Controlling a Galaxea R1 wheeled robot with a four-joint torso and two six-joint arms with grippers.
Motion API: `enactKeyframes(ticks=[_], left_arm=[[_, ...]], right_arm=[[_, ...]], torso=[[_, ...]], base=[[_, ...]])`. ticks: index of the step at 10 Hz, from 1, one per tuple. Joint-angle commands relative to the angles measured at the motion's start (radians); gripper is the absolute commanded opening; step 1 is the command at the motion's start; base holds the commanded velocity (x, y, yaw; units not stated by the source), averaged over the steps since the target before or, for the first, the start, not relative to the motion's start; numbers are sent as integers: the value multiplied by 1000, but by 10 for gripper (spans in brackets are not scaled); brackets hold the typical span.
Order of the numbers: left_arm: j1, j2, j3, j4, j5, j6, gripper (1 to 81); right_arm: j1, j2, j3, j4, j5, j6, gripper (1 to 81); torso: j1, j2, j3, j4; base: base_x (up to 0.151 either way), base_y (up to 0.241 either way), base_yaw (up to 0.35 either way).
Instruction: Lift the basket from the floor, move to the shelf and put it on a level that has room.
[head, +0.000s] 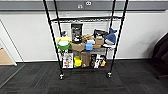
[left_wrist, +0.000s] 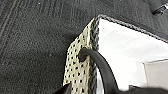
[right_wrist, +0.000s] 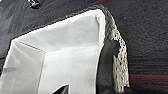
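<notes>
Left claw (left_wrist: 82, 87): closure cannot be told, close at basket (left_wrist: 78, 62) handle above carpet floor (left_wrist: 30, 50). Right claw (right_wrist: 82, 87): same, at other end. Shelf (head: 85, 40) ahead; transport step judged underway. Placing calls for second level (head: 85, 19)

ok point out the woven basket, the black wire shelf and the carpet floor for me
beige woven basket with dark dots and white cloth lining (left_wrist: 77, 67): left wrist view, on its speckled side wall
tall black metal wire shelf (head: 52, 35): head view, on its front left post
dark grey carpet floor (head: 85, 82): head view, bare carpet before the shelf
</notes>
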Motion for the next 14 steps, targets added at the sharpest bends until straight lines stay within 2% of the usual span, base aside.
enactKeyframes(ticks=[1, 2, 3, 8, 9, 11, 14], left_arm=[[-116, -58, 67, -7, 44, -5, 811], [-116, -66, 87, -6, 42, -5, 811], [-116, -65, 93, -4, 42, -5, 10], [-95, -55, 93, -9, 42, -5, 10], [-92, -57, 99, -9, 44, -5, 10], [-92, -78, 154, -7, 46, -5, 10], [-93, -95, 237, 1, 44, -3, 10]], right_arm=[[127, -5, 31, 19, -35, 3, 811], [125, -8, 37, 25, -35, 3, 10], [125, -16, 45, 30, -35, 3, 10], [113, -68, 106, 34, -37, 6, 10], [110, -71, 108, 34, -37, 6, 10], [99, -94, 138, 34, -37, 6, 10], [78, -166, 212, 31, -34, 26, 10]], torso=[[0, 0, 0, 0], [0, 0, 0, 0], [0, 0, 0, 0], [0, 0, 0, 0], [-64, 100, 0, 0], [-68, 107, 0, 0], [-121, 191, -1, 0]], base=[[0, 0, 0], [0, 0, 0], [0, 0, 0], [0, 0, 0], [0, 0, 0], [0, 0, 0], [0, 0, 0]])
